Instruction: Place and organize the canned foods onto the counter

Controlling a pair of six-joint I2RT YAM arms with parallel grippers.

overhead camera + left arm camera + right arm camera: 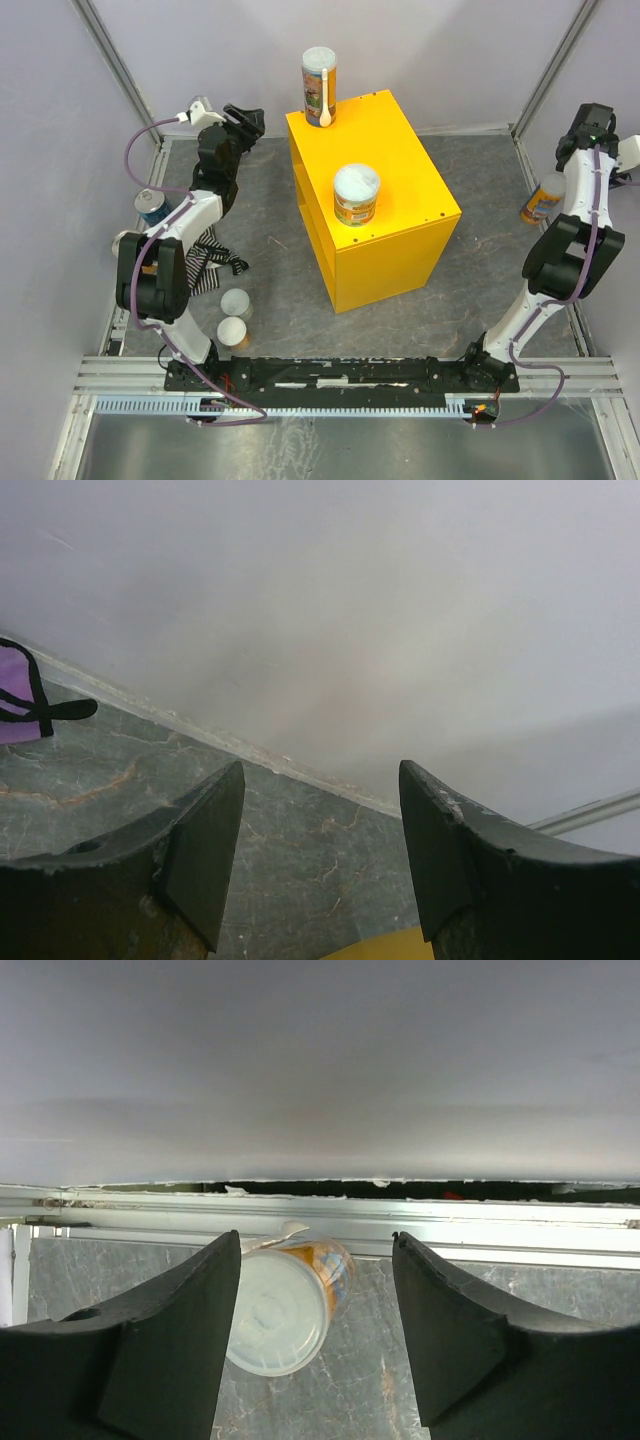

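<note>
The yellow counter (400,190) stands mid-table. On it are a tall tube (320,85) at the far corner and a short pale-lidded tub (356,195). A blue-labelled tin (152,207) sits by the left wall, and two small tubs (236,303) (232,332) stand front left. An orange tub (541,198) (280,1310) rests against the right rail. My right gripper (580,125) (316,1235) hovers above it, open, with the tub showing below between the fingers. My left gripper (250,122) (321,770) is open and empty, raised left of the counter's far corner.
A striped black-and-white cloth (205,262) lies beside the left arm. A purple cloth (15,695) shows at the left edge of the left wrist view. Walls and metal rails (400,1222) close in the table on three sides.
</note>
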